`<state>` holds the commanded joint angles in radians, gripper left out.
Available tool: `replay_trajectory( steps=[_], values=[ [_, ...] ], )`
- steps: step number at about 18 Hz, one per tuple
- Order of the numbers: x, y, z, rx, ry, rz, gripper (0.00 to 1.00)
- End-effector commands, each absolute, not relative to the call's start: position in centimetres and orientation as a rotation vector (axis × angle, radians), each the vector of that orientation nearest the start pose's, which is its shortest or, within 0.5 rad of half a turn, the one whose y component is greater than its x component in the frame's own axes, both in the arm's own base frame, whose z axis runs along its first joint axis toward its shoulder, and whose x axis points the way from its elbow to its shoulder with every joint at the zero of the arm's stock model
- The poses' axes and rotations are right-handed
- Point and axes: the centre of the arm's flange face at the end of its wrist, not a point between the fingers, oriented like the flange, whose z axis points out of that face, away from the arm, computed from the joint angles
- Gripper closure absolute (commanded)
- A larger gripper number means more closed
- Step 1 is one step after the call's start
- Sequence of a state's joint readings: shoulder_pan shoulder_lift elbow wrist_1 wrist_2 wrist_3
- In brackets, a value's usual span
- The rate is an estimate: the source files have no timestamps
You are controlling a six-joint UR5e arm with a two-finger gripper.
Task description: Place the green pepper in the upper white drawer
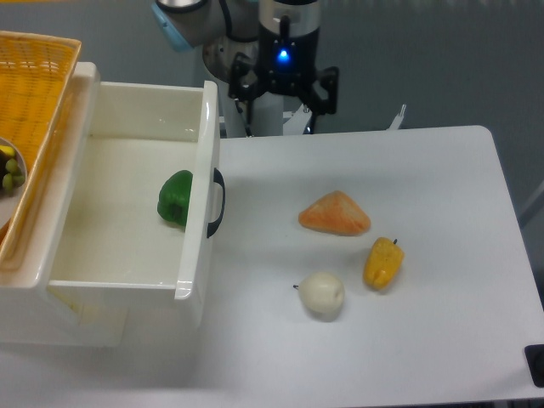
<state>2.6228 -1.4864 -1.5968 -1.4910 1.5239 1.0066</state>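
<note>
The green pepper (175, 198) lies inside the upper white drawer (127, 110), against its front wall just behind the dark handle (218, 202). My gripper (282, 100) hangs at the back of the table, to the right of the drawer and well apart from the pepper. Its fingers are spread open with nothing between them.
A yellow woven basket (30, 102) sits at the far left with a bowl of small greenish items (10, 172). On the white table (425, 340) lie an orange wedge (335, 213), a yellow pepper (382, 263) and a white garlic-like bulb (321, 295).
</note>
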Motion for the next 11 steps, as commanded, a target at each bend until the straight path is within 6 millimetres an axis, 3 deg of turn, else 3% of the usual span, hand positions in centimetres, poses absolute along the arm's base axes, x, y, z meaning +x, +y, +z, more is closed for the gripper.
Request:
replay_trajectory(
  steps=[4, 6, 11],
  values=[
    [-35.2, 33.9, 50.7, -3.074, -0.075, 0.143, 0.0],
    [-37.1, 32.7, 49.0, -3.09, -0.136, 0.101, 0.0],
    [-38.7, 32.5, 47.9, -3.089, -0.168, 0.096, 0.0]
  ],
)
